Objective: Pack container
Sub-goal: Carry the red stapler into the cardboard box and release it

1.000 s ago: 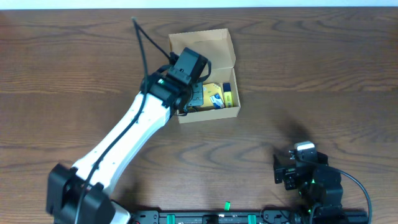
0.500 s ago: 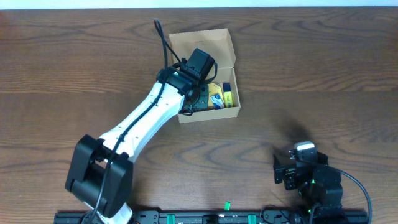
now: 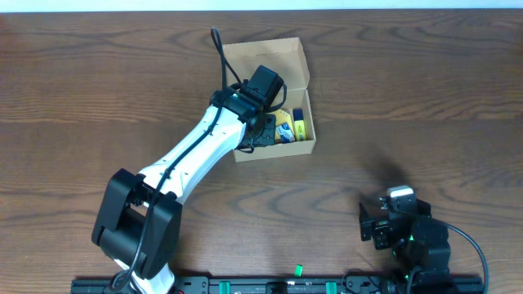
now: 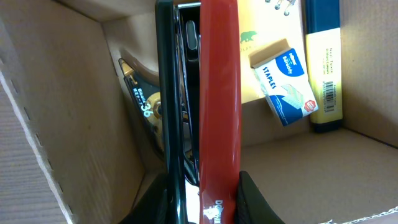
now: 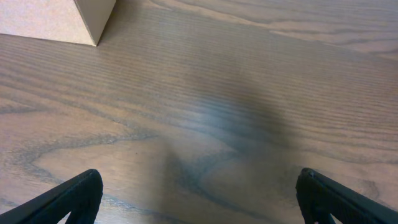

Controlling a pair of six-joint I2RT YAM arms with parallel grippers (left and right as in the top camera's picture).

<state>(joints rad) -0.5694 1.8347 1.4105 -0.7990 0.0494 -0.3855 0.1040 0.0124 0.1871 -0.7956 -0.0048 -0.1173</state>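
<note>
The location is a robotics test bench: a wood-grain tabletop (image 3: 425, 98) fills the frame, a black mounting rail (image 3: 270, 286) runs along the bottom edge, and a cardboard box (image 3: 270, 57) at upper centre holds a red stapler (image 4: 217, 93) and a staple box (image 4: 285, 81).

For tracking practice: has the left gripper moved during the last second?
Yes. The left gripper moved down, into the box.

Right hand (image 5: 199, 202) low over the wooden desk (image 5: 249, 87), fingers (image 5: 71, 196) spread wide; container (image 5: 50, 18) corner upper left of frame.
</note>
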